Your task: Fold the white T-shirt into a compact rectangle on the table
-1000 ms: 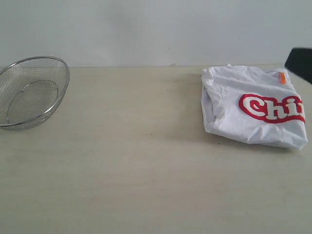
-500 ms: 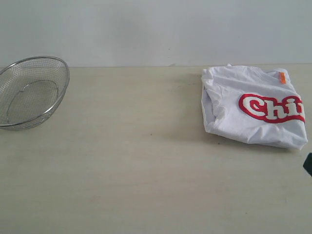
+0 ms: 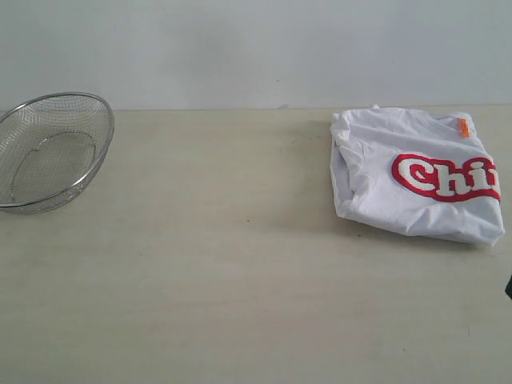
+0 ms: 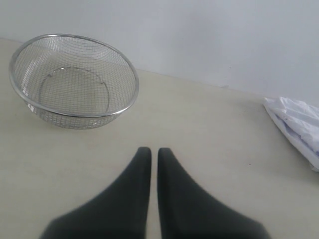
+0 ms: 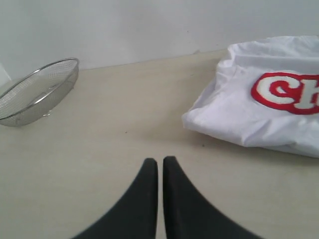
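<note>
The white T-shirt (image 3: 416, 180) lies folded into a rough rectangle at the right back of the table (image 3: 240, 272), red lettering up, an orange tag (image 3: 462, 126) at its far corner. The right wrist view shows the shirt (image 5: 259, 104) ahead and off to one side of my right gripper (image 5: 160, 160), whose dark fingers are shut with nothing between them. My left gripper (image 4: 150, 150) is shut too, empty, over bare table; only an edge of the shirt (image 4: 296, 124) shows there. In the exterior view just a dark bit of the right arm (image 3: 509, 286) shows at the right edge.
A silver wire-mesh bowl (image 3: 50, 148) stands at the far left of the table, also seen as the bowl (image 4: 72, 82) ahead of the left gripper. A pale wall runs behind the table's back edge.
The dark part of the right arm, high at the right edge a second ago, has dropped to the lower right edge and is almost out of view. The shirt has not moved.
</note>
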`<move>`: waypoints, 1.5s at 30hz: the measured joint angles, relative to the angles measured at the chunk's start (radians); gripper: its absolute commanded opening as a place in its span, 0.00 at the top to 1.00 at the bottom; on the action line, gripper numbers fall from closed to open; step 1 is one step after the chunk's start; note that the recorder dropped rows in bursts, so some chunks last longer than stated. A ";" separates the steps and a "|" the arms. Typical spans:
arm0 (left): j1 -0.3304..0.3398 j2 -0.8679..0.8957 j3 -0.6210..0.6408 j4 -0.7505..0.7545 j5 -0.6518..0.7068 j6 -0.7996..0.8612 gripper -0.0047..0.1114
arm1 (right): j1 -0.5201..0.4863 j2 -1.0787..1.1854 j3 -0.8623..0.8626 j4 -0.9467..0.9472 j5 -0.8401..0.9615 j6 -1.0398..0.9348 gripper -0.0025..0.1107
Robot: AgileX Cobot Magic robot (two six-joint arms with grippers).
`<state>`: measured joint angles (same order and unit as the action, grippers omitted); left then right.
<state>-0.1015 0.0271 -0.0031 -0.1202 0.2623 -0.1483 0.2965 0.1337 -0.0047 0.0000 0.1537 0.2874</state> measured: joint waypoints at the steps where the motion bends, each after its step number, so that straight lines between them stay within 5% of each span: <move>1: 0.000 0.000 0.000 0.000 0.000 0.000 0.92 | -0.025 -0.004 0.000 0.000 0.007 -0.002 0.98; 14: 0.000 0.000 0.000 0.000 0.000 0.000 0.92 | -0.282 -0.124 0.005 -0.010 0.169 -0.143 0.98; 21: 0.000 0.000 0.000 0.000 0.000 0.000 0.92 | -0.297 -0.128 0.005 -0.012 0.182 -0.304 0.98; 45: 0.000 0.000 0.000 0.000 0.000 0.000 0.92 | -0.297 -0.128 0.005 -0.010 0.184 -0.312 0.98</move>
<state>-0.1015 0.0271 -0.0031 -0.1202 0.2623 -0.1483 0.0000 0.0058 -0.0001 -0.0102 0.3376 -0.0251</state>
